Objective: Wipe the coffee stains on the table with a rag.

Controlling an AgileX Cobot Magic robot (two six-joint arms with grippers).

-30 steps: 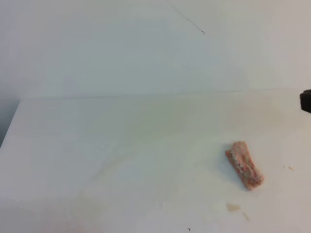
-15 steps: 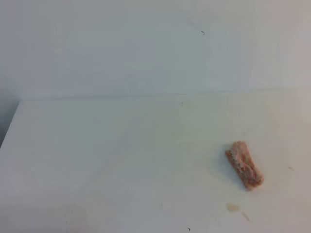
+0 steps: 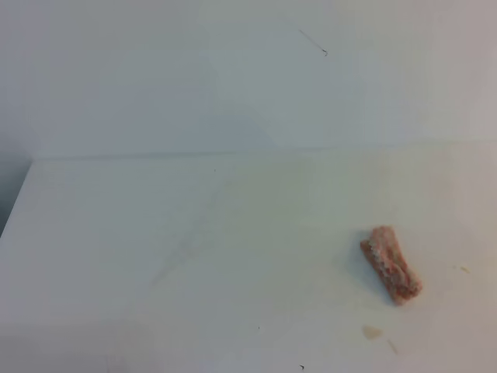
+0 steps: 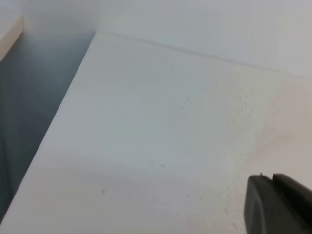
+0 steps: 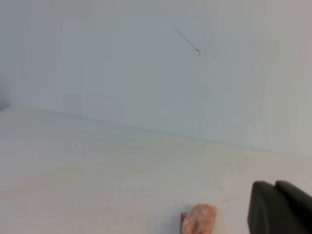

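1. Lying on the right part of the desk (image 3: 155, 233) in the high view is the rag (image 3: 390, 264), a pink-and-white cloth bunched into a short roll and angled from upper left to lower right.
2. A small tan coffee stain (image 3: 372, 332) sits just in front of the rag, apart from it, with a thin smear just to its right.
3. No arm shows in the high view.
4. The left wrist view shows the desk's left edge and, at the lower right corner, a dark part of the left fingers (image 4: 279, 204); whether they are apart or together cannot be told.
5. The right wrist view shows the rag (image 5: 198, 219) at the bottom edge, with a dark part of the right fingers (image 5: 280, 207) near it on the right and not touching it; their state cannot be told either.
6. A pale wall (image 3: 233, 70) rises behind the desk.
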